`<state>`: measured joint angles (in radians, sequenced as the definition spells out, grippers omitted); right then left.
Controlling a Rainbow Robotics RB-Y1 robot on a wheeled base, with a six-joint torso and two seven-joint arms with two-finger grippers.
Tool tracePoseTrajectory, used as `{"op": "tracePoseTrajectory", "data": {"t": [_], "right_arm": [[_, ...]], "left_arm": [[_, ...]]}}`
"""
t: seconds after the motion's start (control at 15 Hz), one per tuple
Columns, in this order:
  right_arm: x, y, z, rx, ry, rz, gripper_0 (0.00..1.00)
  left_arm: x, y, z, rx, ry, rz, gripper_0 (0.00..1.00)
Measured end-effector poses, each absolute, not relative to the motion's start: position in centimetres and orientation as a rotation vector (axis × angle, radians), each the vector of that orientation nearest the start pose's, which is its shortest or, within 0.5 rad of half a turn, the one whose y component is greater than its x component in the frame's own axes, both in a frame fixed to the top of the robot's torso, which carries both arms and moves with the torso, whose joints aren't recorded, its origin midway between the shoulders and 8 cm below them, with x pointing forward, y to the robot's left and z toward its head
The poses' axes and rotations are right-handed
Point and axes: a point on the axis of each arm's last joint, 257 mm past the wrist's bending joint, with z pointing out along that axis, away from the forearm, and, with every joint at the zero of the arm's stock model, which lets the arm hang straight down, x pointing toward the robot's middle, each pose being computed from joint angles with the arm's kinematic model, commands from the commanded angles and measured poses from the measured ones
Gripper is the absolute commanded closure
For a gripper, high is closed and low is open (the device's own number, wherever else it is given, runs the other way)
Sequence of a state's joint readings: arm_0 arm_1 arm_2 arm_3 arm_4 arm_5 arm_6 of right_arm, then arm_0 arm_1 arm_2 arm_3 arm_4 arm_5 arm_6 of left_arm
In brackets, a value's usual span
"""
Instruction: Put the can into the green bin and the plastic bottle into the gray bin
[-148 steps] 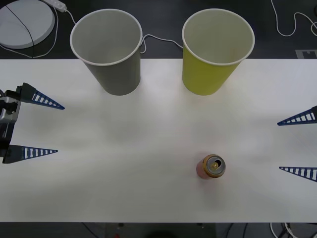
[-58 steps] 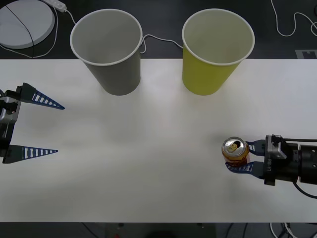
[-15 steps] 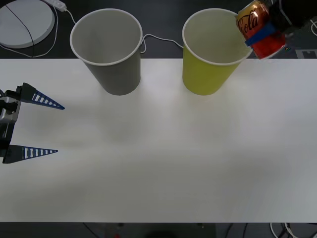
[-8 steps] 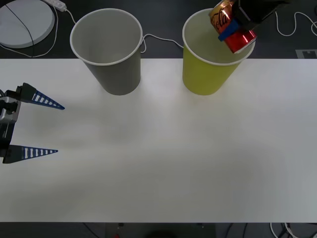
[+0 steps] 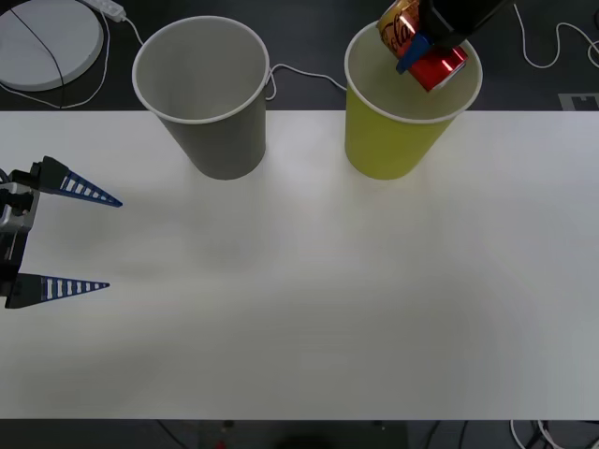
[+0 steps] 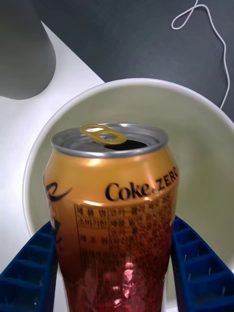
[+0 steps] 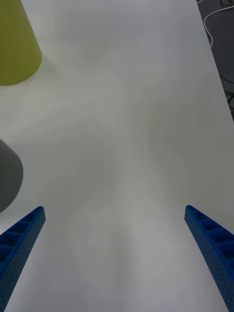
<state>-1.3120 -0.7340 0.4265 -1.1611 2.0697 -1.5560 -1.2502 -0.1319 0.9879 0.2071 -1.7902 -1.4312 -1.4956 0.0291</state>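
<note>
Can (image 5: pixel 419 39) hangs tilted over the green bin's (image 5: pixel 386 150) mouth, clamped in my right gripper (image 5: pixel 418 49); I judge release comes next, once centred. Left gripper (image 5: pixel 65 238) waits spread wide beside the gray bin (image 5: pixel 220 140).

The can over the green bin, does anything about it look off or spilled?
Nothing spilled. The can is tilted in the right gripper, held above the green bin opening; its tab is lifted and the mouth is open. The gray bin stands upright. The left gripper waits open at the table's left edge.
</note>
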Motion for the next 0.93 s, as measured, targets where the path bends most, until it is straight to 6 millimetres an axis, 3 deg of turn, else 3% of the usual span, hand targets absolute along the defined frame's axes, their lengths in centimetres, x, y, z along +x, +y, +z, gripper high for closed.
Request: {"op": "tracePoseTrajectory", "data": {"t": [0.27,0.47,0.8,0.93], "right_arm": [[59.4,-17.9,0.8,-1.040,2.296,-0.003,0.00],[58.6,-19.1,2.6,-1.061,2.259,0.025,0.00],[55.3,-21.4,5.9,-1.118,2.134,0.156,0.00],[53.2,-22.0,5.9,-1.150,2.089,0.202,0.00]], "left_arm": [[37.9,27.7,-14.8,1.820,1.462,-0.252,0.00],[37.9,27.7,-14.8,1.820,1.462,-0.252,0.00],[37.9,27.7,-14.8,1.820,1.462,-0.252,0.00],[37.9,27.7,-14.8,1.820,1.462,-0.252,0.00]]}}
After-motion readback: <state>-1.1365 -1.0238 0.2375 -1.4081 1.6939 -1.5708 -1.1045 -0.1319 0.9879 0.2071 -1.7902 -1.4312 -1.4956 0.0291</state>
